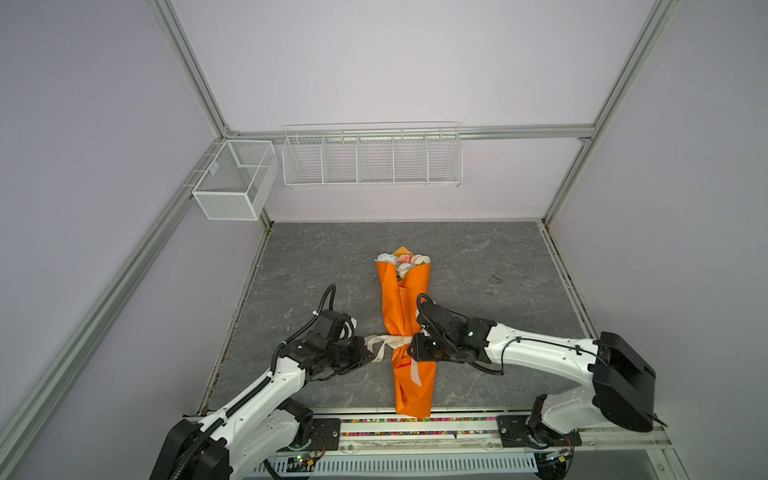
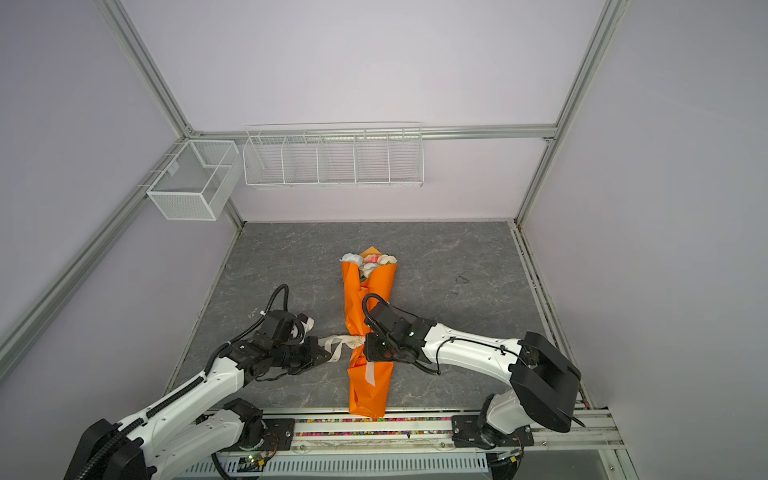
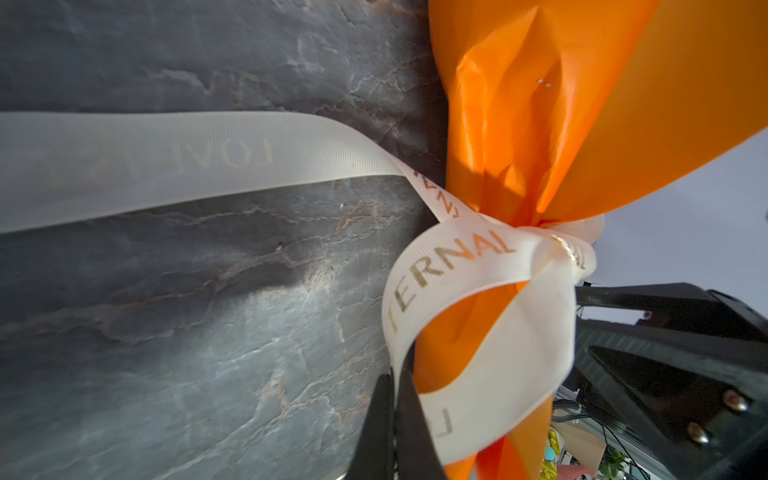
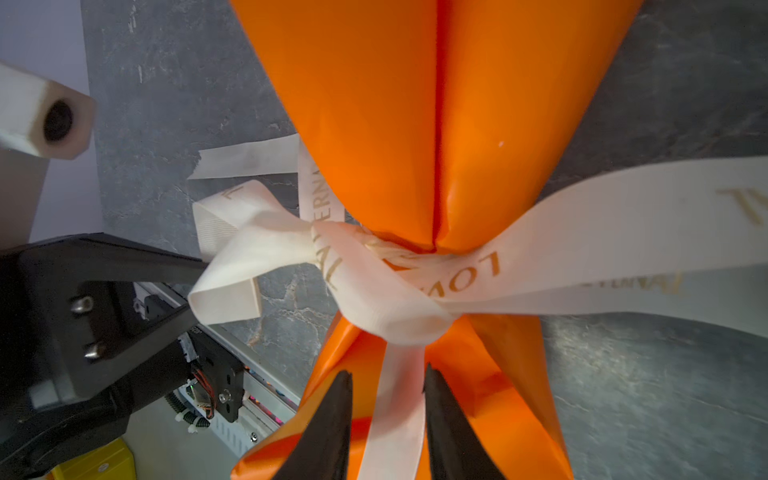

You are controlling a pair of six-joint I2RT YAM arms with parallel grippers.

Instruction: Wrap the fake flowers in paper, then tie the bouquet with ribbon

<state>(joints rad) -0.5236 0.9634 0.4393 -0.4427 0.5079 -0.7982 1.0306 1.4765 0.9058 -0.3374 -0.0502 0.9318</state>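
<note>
Cream ribbon, gold print "TERNAL", "LOV" on another fold

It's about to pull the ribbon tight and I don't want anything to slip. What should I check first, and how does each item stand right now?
1. The left gripper pinches a loop of the ribbon: ok.
2. The right gripper grips the ribbon tail: not ok. Its jaws stand open on either side of the tail.
3. The ribbon goes around the narrow waist of the orange paper: ok.
4. The knot is snug: cannot tell.
5. The bouquet lies on the table with its flowers inside the paper: ok.
</note>
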